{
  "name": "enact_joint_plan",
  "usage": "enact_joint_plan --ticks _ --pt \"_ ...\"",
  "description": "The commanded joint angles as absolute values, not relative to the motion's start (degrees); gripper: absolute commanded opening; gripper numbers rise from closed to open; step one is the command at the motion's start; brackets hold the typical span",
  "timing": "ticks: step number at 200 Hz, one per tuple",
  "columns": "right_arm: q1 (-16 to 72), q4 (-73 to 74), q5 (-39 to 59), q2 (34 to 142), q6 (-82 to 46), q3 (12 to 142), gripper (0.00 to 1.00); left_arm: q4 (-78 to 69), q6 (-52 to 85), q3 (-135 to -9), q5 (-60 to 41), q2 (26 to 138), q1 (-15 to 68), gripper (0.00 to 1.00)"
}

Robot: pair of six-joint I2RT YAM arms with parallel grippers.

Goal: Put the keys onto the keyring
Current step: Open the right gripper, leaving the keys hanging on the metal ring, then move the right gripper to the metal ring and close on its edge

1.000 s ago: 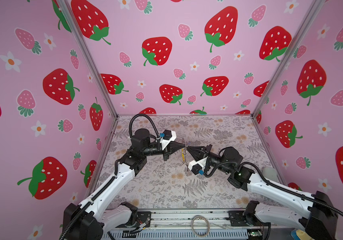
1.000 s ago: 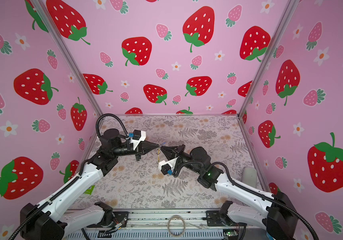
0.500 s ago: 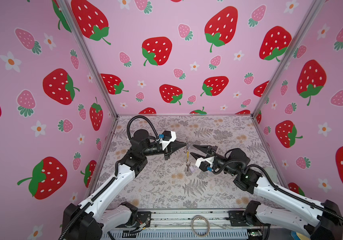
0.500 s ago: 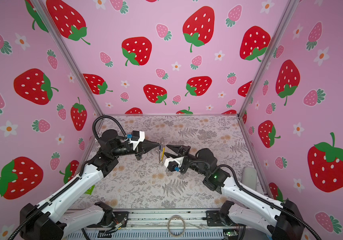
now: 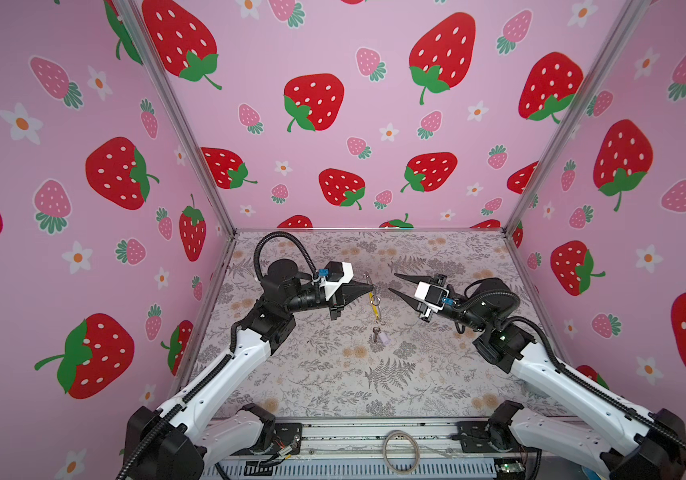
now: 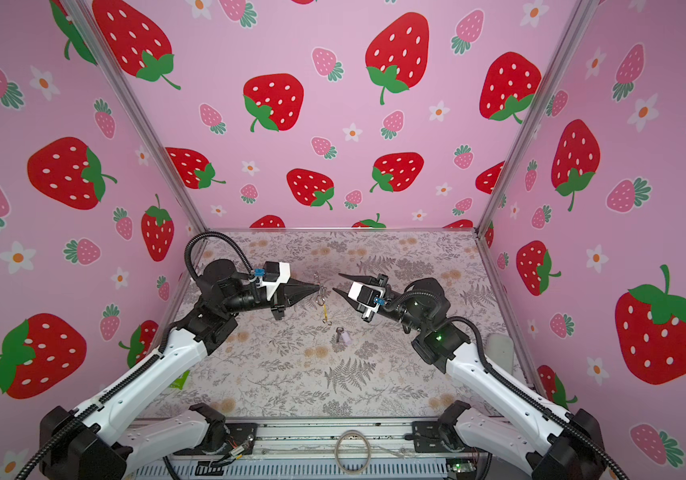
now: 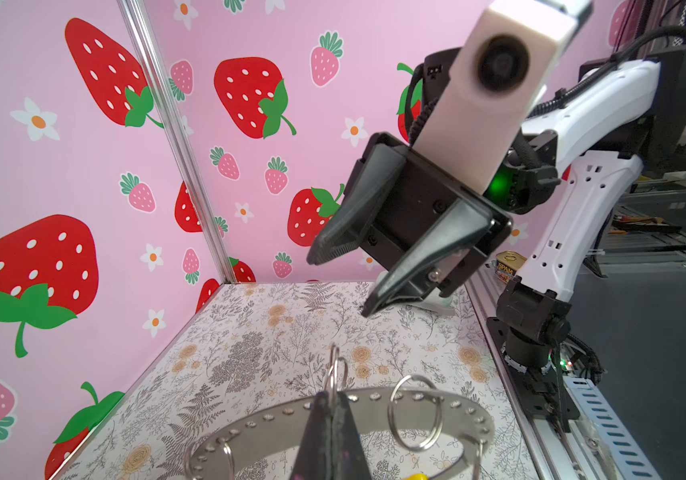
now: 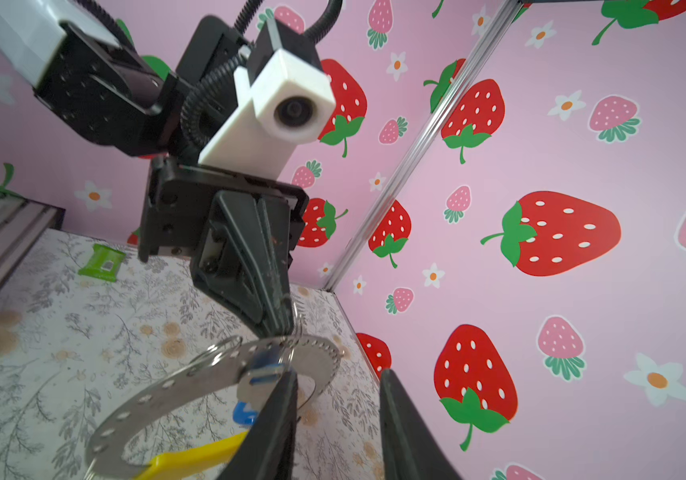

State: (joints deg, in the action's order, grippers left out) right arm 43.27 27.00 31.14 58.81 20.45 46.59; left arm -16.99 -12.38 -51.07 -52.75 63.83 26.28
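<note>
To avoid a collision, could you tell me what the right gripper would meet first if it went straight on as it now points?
Most likely the keyring, hanging from the shut left gripper just ahead of the right gripper, whose jaws stand open; depth is unclear.

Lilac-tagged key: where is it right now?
In both top views the lilac-tagged key lies on the floral mat mid-table, below the keyring that hangs from the left gripper.

3 pink strawberry-print walls (image 5: 374,50) enclose a grey floral floor (image 5: 333,374); metal corner posts (image 5: 187,137) rise at 11 and 1 o'clock.
</note>
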Motion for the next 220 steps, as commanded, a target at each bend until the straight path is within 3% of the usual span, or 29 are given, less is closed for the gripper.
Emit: enact_joint_plan --ticks 1,21,104,220 --pt "42.07 27.68 39.42 60.66 12.15 50.25 0.33 -20.23 -13.18 -50.65 -52.38 62.94 26.98 0.0" --pt "41.61 26.77 41.29 62.07 11.23 51.13 0.27 -21.65 -12.97 -50.46 -52.27 63.12 27.16 0.0" --pt "41.22 23.3 45.06 64.5 10.15 52.75 0.23 -22.41 -13.63 -50.61 -50.67 63.12 28.1 0.0" --pt "41.66 20.99 42.04 66.0 11.56 53.04 0.03 -24.83 -14.3 -50.12 -47.45 62.42 29.22 0.0"
